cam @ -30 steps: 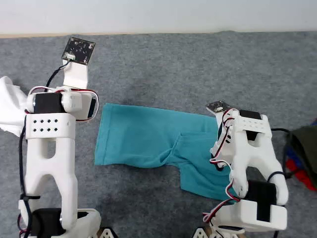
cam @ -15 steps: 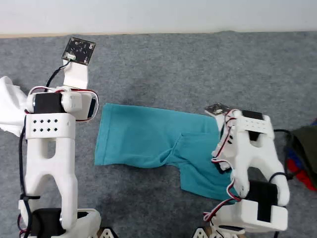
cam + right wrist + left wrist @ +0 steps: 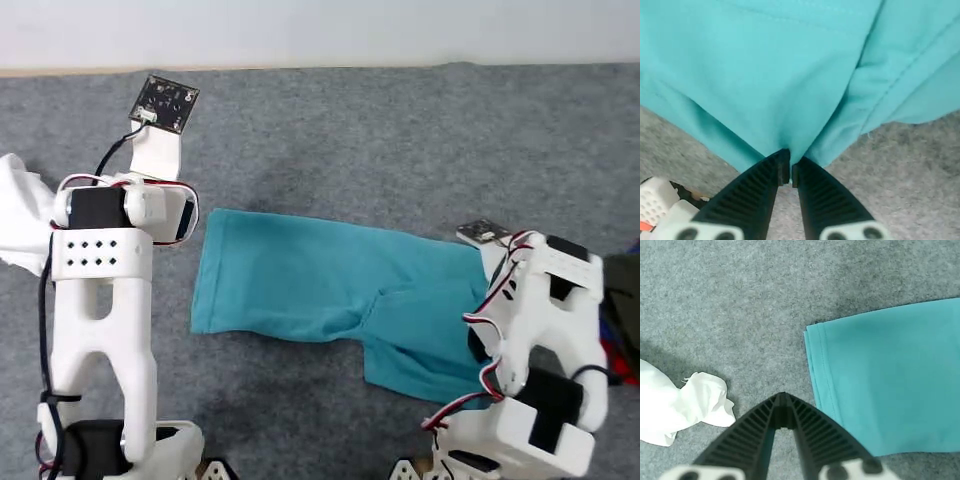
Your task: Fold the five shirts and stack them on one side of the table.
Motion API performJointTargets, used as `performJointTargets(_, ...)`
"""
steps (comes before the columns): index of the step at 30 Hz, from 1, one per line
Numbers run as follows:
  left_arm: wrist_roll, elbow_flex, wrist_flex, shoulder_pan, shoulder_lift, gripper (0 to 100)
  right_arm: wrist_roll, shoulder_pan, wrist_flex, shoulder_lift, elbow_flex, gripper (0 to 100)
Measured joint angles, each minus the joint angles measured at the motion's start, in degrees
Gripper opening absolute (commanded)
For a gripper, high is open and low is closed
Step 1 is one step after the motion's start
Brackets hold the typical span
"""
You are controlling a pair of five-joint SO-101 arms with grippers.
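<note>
A teal fabric shirt lies spread on the grey, felt-like counter, in the middle between the two white plastic arms. Its straight hem edge faces the left arm, and its body runs flat across toward the right arm. A diagonal crease rises near the shirt's middle. The lower part nearest the right arm hangs further toward the counter's front edge than the rest.

The left jaws are closed with their black ribbed tips together, and they hold nothing. In the left wrist view they hang over bare counter. They sit between the hem of the teal fabric shirt and a crumpled white garment, touching neither. In the high view that crumpled white garment lies bunched at the counter's left edge, just beside the left arm.

The right jaws are closed on the shirt's edge. In the right wrist view the teal fabric shirt gathers into folds that run down to the pinched black tips, with grey counter showing just beside them.

At the counter's right edge, close to the right arm, lies a dark green garment with red and blue cloth beneath it. It is partly cut off by the edge of the view. A small dark square circuit board sits at the far end of the left arm; any print on it is too small to read.
</note>
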Motion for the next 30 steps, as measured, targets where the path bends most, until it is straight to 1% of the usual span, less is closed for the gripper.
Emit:
performJointTargets(7,-0.09,0.00,0.00,0.00,0.00,0,2.55,3.25,-1.32,0.00,0.00,1.1)
performJointTargets(12,-0.18,0.00,0.00,0.00,0.00,0,2.55,3.69,-1.67,0.00,0.00,2.1)
performJointTargets(14,-0.18,0.00,0.00,0.00,0.00,0,2.55,3.69,-1.67,0.00,0.00,7.2)
performJointTargets(18,-0.18,0.00,0.00,0.00,0.00,0,2.55,3.69,1.67,0.00,-4.66,26.0)
performJointTargets(20,-0.18,0.00,0.00,0.00,0.00,0,2.55,3.69,3.69,0.00,-6.68,30.7)
performJointTargets(24,-0.18,0.00,0.00,0.00,0.00,0,2.55,3.43,7.03,-3.34,-8.09,28.1)
performJointTargets(28,-0.18,0.09,-0.26,0.00,0.00,0,2.64,-0.18,9.41,-7.82,-8.09,22.9)
performJointTargets(30,-0.18,0.88,-1.93,0.00,0.00,0,2.64,-1.49,9.49,-9.05,-8.09,19.8)
